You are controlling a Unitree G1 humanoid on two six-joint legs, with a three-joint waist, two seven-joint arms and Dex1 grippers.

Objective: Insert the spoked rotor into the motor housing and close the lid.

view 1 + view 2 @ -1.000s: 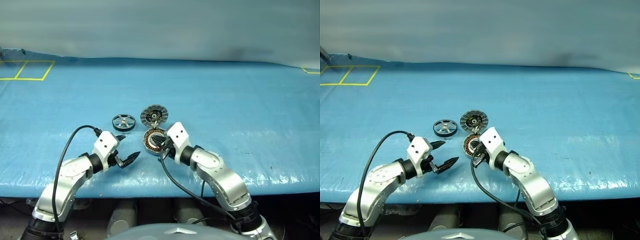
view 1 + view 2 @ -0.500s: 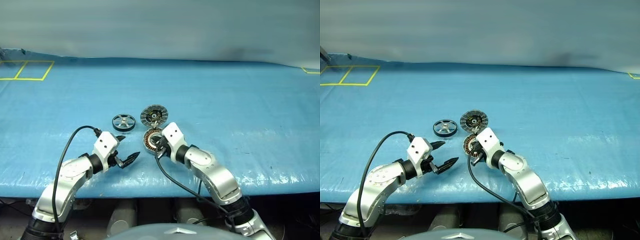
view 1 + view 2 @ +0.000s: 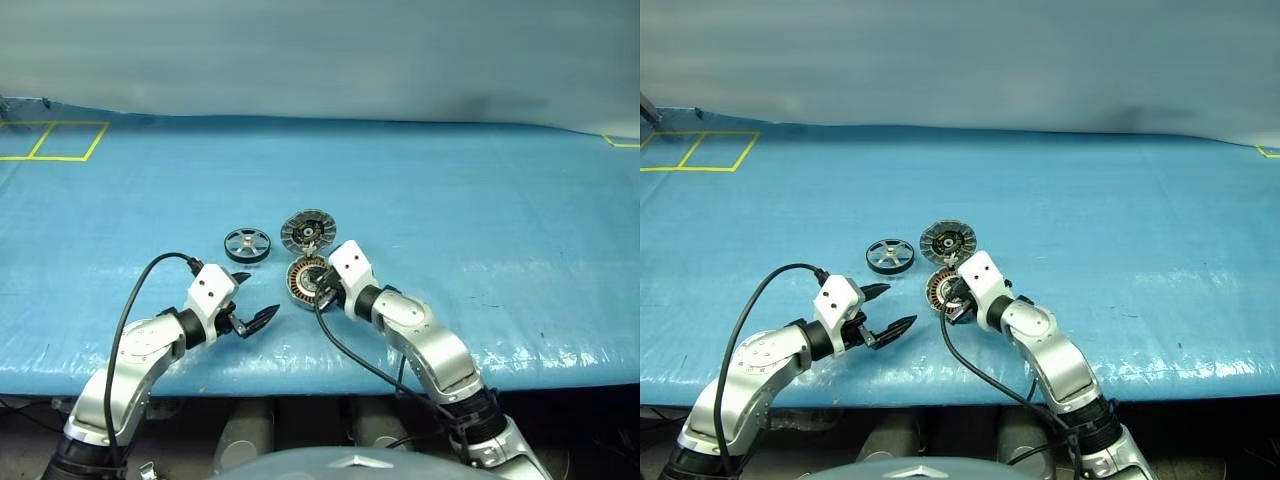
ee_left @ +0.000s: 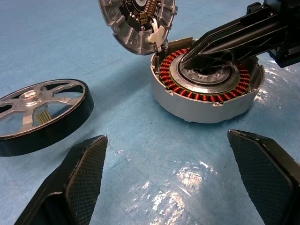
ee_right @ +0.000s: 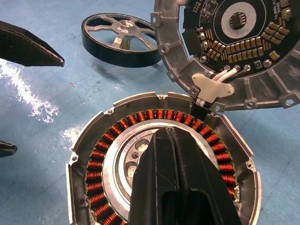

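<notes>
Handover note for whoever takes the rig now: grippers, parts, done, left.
Left gripper: open, holding nothing, hovering near the table edge, short of the rotor.
Right gripper: shut, holding nothing, its tips over the centre of the motor housing.
Spoked rotor: flat on the blue table, to the left of the housing, not inserted.
Lid: swung open, inner face showing, at the housing's far side.
Done: nothing seated.
Left: pick up the rotor, seat it in the housing, close the lid.
</notes>
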